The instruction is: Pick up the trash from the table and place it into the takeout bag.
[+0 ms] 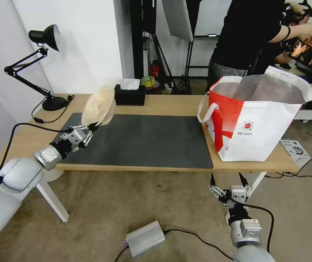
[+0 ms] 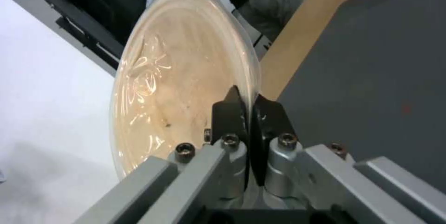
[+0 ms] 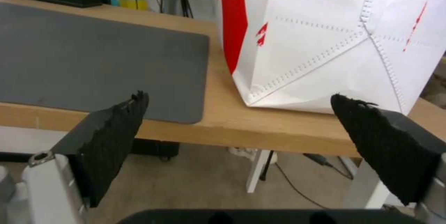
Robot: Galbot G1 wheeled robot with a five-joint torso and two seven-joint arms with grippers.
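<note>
Left gripper (image 1: 91,128), left of frame, clenched on rim of beige paper bowl (image 1: 98,106), held tilted above worktop (image 1: 170,104). Bowl looks light, flimsy; rim pinch suits. Right gripper (image 1: 228,179) spread wide, empty, lower right, below takeout bag (image 1: 257,120).

No legible text; the big white takeout bag with red panel (image 1: 252,120) bears a small round red logo (image 1: 248,126), lettering beneath too small to read.

We see beige paper bowl (image 1: 98,106) tilted on edge above table (image 1: 170,104), seemingly film-covered; takeout bag (image 1: 252,123) upright, open, on table's right end.
</note>
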